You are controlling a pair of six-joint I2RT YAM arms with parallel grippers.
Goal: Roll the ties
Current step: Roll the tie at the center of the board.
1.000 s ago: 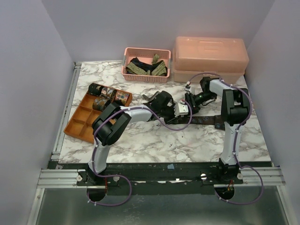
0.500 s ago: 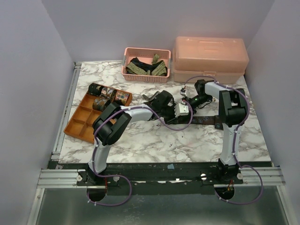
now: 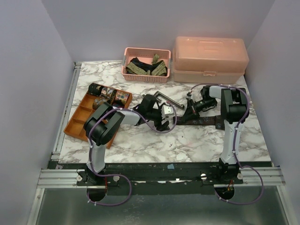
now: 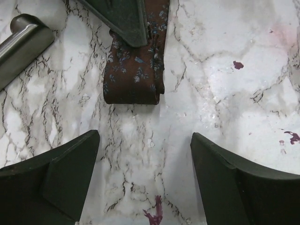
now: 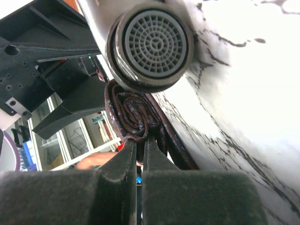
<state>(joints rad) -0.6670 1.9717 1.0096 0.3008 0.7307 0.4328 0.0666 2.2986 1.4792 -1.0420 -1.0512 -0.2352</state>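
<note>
A dark brown patterned tie (image 3: 202,121) lies as a strip across the marble table, its left end folded into a small roll (image 4: 133,70). My right gripper (image 3: 191,107) is shut on that rolled end (image 5: 135,115), fingers (image 5: 123,159) pinching the coil's edge. My left gripper (image 3: 171,118) stands open just left of the roll, fingers (image 4: 61,164) wide apart over bare marble with nothing between them. Rolled ties (image 3: 108,93) sit in the orange tray (image 3: 79,123). More ties (image 3: 147,68) lie loose in the pink basket (image 3: 140,77).
A grey metal crank-shaped bar (image 3: 164,98) lies just behind the left gripper and shows at the top left of the left wrist view (image 4: 21,42). A pink lidded box (image 3: 210,58) stands at the back right. A round grey grilled disc (image 5: 152,44), the end of the metal bar, lies close behind the roll.
My left gripper has opened and drawn back to the left, off the tie's rolled end. My right gripper went from part open to shut on the roll.
</note>
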